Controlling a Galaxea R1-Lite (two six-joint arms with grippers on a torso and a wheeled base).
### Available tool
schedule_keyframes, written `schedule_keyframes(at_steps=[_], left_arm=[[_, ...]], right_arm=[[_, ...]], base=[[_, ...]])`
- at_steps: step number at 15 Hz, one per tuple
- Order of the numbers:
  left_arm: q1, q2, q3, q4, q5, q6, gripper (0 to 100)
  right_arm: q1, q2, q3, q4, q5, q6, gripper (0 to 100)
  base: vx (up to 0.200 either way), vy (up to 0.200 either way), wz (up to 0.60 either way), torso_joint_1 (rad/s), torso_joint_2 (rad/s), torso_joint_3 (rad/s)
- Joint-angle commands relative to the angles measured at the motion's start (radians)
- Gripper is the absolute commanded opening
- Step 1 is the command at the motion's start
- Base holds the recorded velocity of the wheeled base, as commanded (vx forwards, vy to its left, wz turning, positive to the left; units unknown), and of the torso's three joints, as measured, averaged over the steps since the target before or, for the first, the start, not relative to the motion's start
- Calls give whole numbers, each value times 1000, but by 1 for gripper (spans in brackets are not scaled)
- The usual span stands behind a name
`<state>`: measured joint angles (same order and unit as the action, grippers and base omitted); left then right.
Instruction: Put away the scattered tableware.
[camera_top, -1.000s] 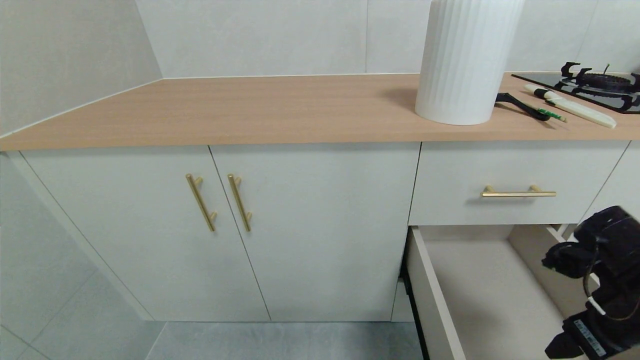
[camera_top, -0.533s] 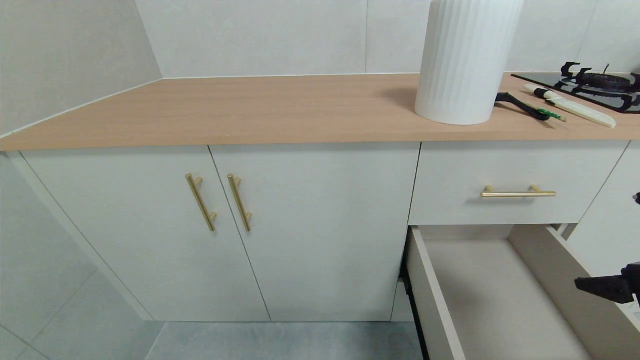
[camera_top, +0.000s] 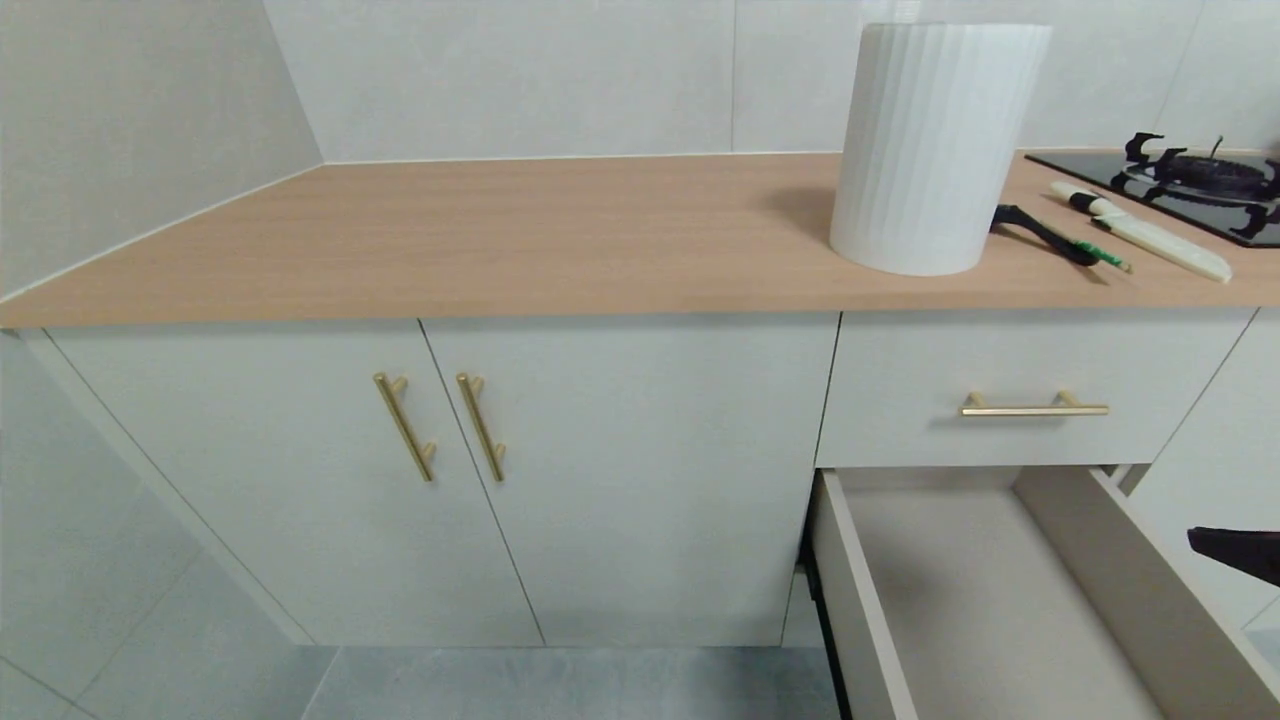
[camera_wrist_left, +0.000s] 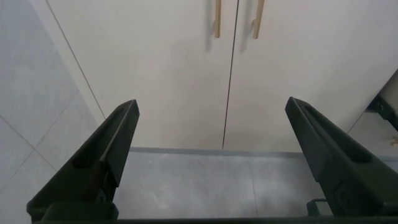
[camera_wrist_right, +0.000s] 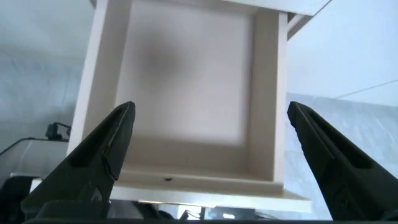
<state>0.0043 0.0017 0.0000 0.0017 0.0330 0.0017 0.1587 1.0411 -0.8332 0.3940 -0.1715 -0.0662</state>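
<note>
Right, the drawer (camera_top: 862, 590) under the counter (camera_top: 500, 230) is pulled out, so the storage spot is ready. My right gripper (camera_wrist_right: 210, 109) hangs over it, fingers spread wide, carrying nothing. My left gripper (camera_wrist_left: 210, 106) sits low before the cabinet doors (camera_wrist_left: 186, 62), likewise spread and unladen. The tableware lies on the counter just beside the white canister (camera_top: 930, 150): a black utensil (camera_top: 1045, 232), a green-tipped stick (camera_top: 1105, 235) and a white knife (camera_top: 1150, 232) near the stove (camera_top: 1200, 180). By my reckoning nothing is put away yet. Every piece needs grasping and lowering into the drawer.
</note>
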Motion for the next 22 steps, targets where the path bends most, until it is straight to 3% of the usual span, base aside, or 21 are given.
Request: schedule_keyframes(at_steps=[1,9,14,18,19,20,21,22], left_arm=[[0,1,0,0,1,0,100],[0,1,0,0,1,0,100],[0,1,0,0,1,0,100],[0,1,0,0,1,0,100],[0,1,0,0,1,0,100],[0,1,0,0,1,0,100],[0,1,0,0,1,0,100],[0,1,0,0,1,0,100]], right_arm=[[1,-13,-1,-1,0,-1,100],[1,-7,0,-11,4,-7,100],[-1,66,-14,-103,-5,-3,100],[-44,344,-247,-115,-6,39,100],[-44,462,-345,-72,-6,120,100],[-44,462,-345,-72,-6,120,100],[-44,586,-483,9,-8,197,100],[-44,640,-541,35,-8,209,100]], base=[[0,0,0,66,-564,-286],[0,0,0,201,-479,-269],[0,0,0,149,-328,-183],[0,0,0,7,-15,-8],[0,0,0,0,0,0],[0,0,0,0,0,0],[0,0,0,0,0,0],[0,0,0,0,0,0]])
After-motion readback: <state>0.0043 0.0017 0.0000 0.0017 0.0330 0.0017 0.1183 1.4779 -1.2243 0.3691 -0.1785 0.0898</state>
